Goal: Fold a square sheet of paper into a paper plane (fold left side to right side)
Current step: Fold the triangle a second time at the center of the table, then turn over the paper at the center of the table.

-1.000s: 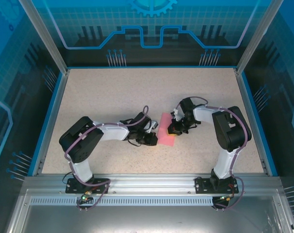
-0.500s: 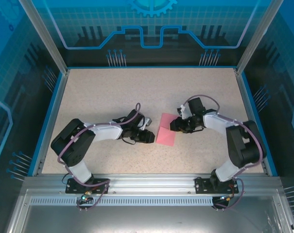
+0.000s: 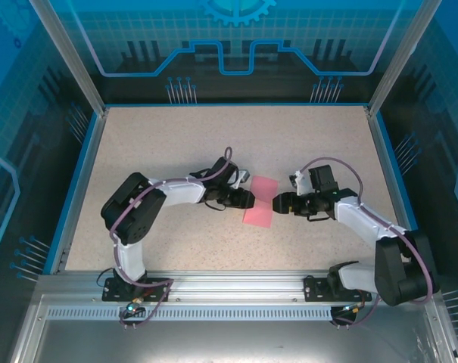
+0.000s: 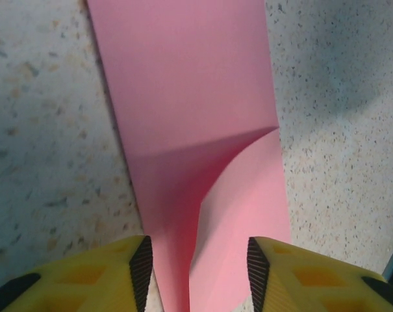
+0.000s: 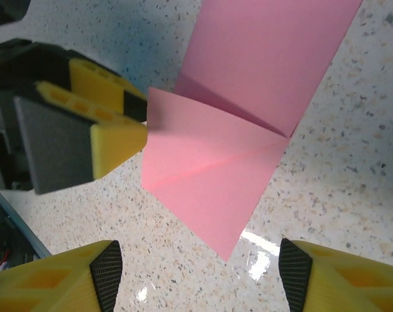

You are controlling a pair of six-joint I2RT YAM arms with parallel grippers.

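Note:
The square sheet of paper [image 3: 260, 203] lies pink-red and folded into a narrow strip at the table's middle. In the left wrist view the paper [image 4: 190, 84] runs away from me, and a loose flap [image 4: 248, 208] curls up between the fingers. My left gripper [image 3: 249, 200] is open at the strip's left edge, its jaws [image 4: 199, 270] astride the near end without pinching it. My right gripper [image 3: 278, 203] stands open at the right edge. In the right wrist view a creased corner flap [image 5: 209, 169] points into the wide gap of the right gripper [image 5: 199, 273], short of the pads. The left gripper's yellow finger [image 5: 115, 140] is at the flap's far corner.
The speckled beige table [image 3: 168, 144] is bounded by a blue rim [image 3: 77, 181] at left, right and back. A metal rail [image 3: 229, 281] with both arm bases runs along the near edge. Open tabletop lies behind and beside the paper.
Both grippers went from shut over the paper to open. They backed off, then the left one returned to the left edge. The right arm swung right and now faces the right edge.

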